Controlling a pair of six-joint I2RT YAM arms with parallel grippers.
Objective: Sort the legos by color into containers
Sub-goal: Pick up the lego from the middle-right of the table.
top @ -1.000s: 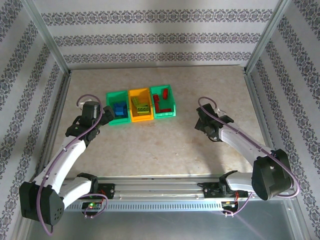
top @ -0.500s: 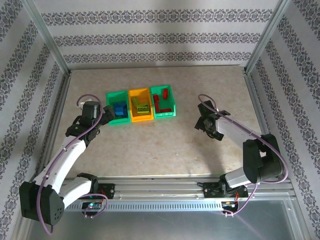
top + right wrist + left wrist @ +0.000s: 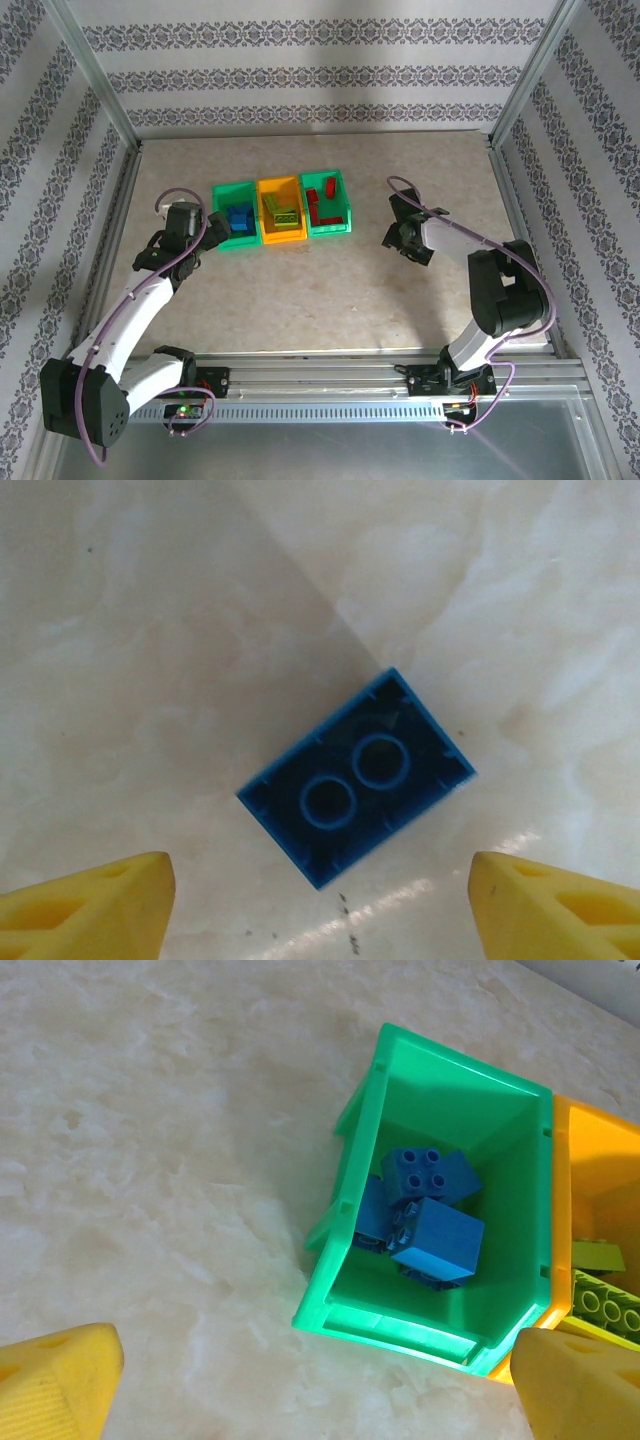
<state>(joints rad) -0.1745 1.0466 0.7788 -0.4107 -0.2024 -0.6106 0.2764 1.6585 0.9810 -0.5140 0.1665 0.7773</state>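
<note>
Beneath the right gripper (image 3: 320,900) you have one blue lego (image 3: 355,777) lying on the table (image 3: 150,630), hollow underside up and set at a slant. The gripper's yellow fingers (image 3: 90,905) stand wide apart on either side of the brick and touch nothing, so it is not held.

Toward the back left of the table, three containers stand side by side in a row:
- The left green bin (image 3: 330,1310) holds blue bricks (image 3: 435,1238).
- The orange-yellow bin (image 3: 595,1160) beside it holds lime bricks (image 3: 605,1305).
- The right green bin (image 3: 340,222) holds red bricks (image 3: 320,205).

The left gripper (image 3: 318,1385) hangs beside the near end of the left green bin, jaws spread wide and empty.
</note>
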